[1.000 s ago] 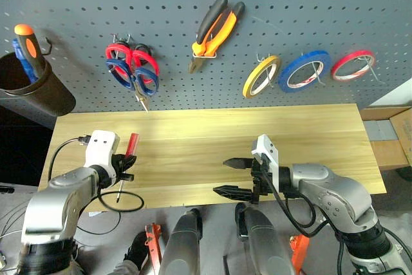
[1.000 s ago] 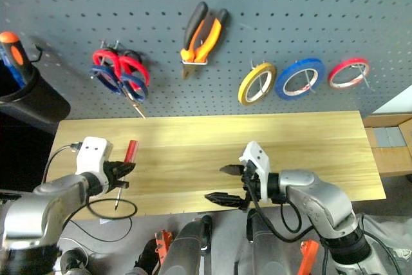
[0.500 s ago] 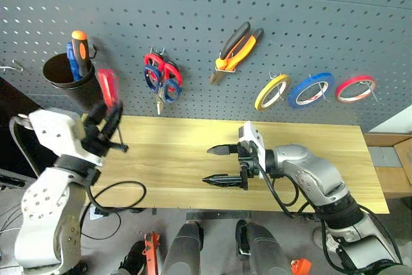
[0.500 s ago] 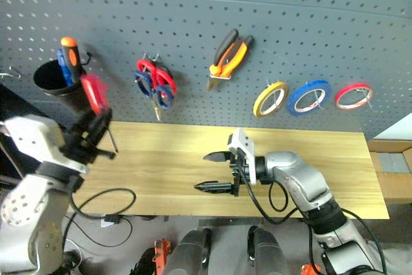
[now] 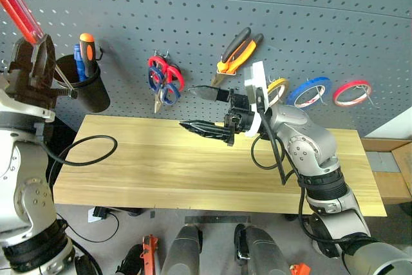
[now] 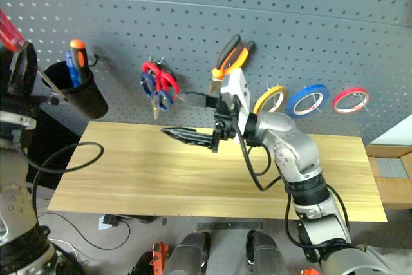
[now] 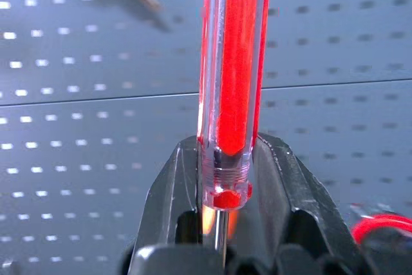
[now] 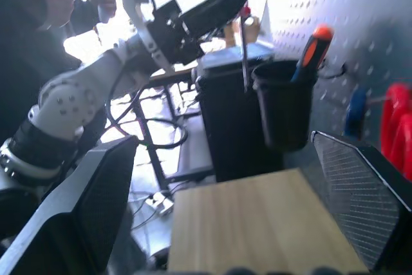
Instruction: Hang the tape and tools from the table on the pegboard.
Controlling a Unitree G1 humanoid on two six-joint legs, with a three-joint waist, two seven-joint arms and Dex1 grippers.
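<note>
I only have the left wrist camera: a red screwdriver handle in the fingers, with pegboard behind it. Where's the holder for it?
Observer: A black cup hangs on the pegboard, just below and to the right of the left gripper that grips the red-handled screwdriver.
Operator: Anything in that cup?
Observer: Yes, an orange-handled screwdriver stands in it.
Operator: Is the right arm in the way?
Observer: No. The right gripper is open and empty above the table, over by the pliers.
Operator: What's hung so far?
Observer: The pliers, the yellow tape and the blue-handled scissors are on hooks.
</note>
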